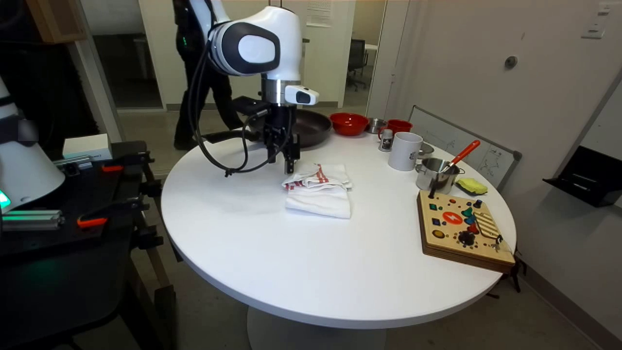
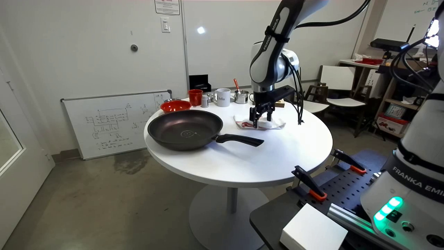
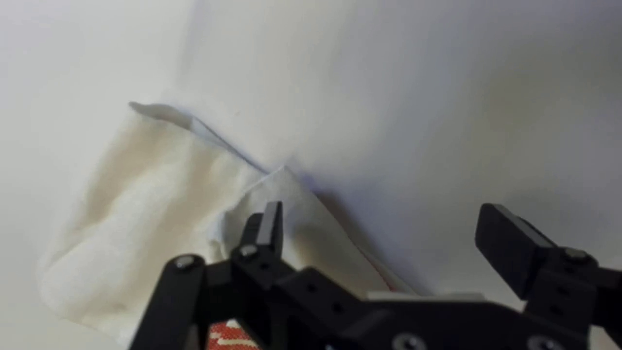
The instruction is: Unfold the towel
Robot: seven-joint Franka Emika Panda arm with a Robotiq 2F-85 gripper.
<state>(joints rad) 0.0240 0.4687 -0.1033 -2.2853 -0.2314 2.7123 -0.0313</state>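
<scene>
Towel (image 1: 320, 204) sits well in from the counter (image 1: 233, 233) edges, partly under the pincer (image 3: 381, 211), which's spread pretty wide.

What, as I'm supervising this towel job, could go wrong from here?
The towel is folded in layers, so the open gripper might pinch several and drag the whole bundle. The pan sits nearby, so a wide pull could bump its handle.

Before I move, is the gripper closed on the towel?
No, in the wrist view the gripper stands open, its fingers wide apart, with no fold of the towel clamped between them.
</scene>
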